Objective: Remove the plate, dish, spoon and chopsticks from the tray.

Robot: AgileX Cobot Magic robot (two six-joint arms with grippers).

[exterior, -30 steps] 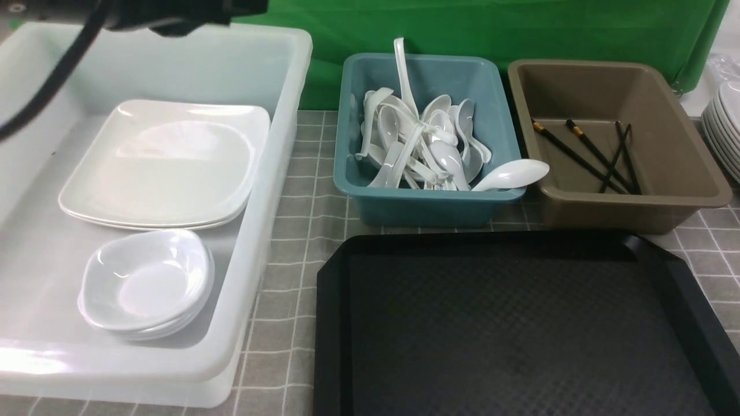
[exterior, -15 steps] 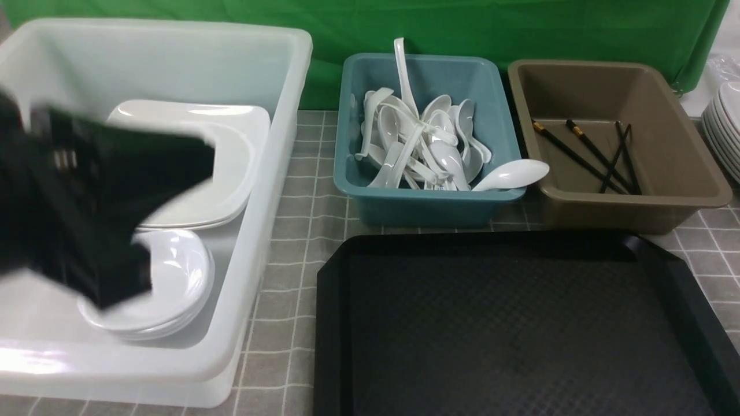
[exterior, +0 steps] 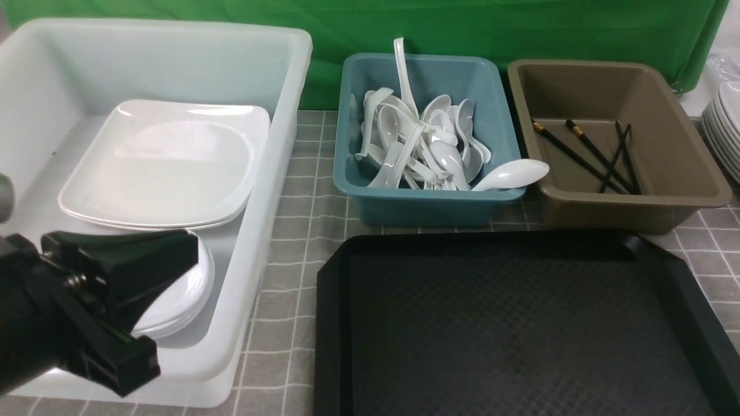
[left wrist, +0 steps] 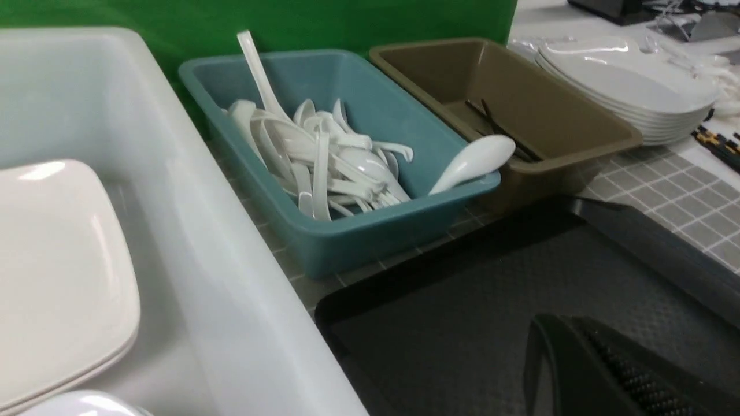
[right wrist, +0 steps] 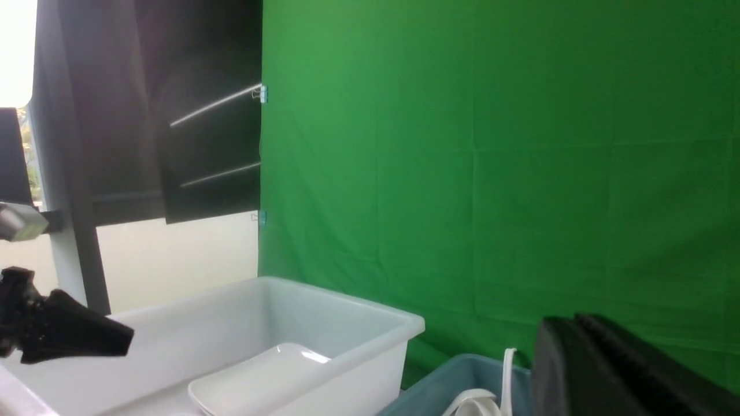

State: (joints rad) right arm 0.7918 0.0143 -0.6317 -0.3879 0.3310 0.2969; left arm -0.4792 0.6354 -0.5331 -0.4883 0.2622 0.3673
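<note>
The black tray (exterior: 520, 323) lies bare at the front right. A white plate (exterior: 165, 167) and stacked small dishes (exterior: 182, 303) sit in the white tub (exterior: 272, 190). One spoon (exterior: 511, 173) rests on the teal tub's rim, the same spoon (left wrist: 474, 164) showing in the left wrist view. Chopsticks (exterior: 584, 153) lie in the brown tub (exterior: 665, 190). My left gripper (exterior: 193, 254) hangs shut and empty over the white tub's front corner, covering part of the dishes. My right gripper (right wrist: 555, 332) is shut, holds nothing and is raised, facing the green backdrop.
The teal tub (exterior: 428, 208) holds several white spoons. A stack of round white plates (exterior: 725, 133) stands at the far right edge. Grey checked cloth covers the table between the tubs and the tray. A green backdrop closes off the back.
My left arm has swung down from the top of the view, across the white tub, to its front corner. My right arm has moved too; nothing on the table has moved.
</note>
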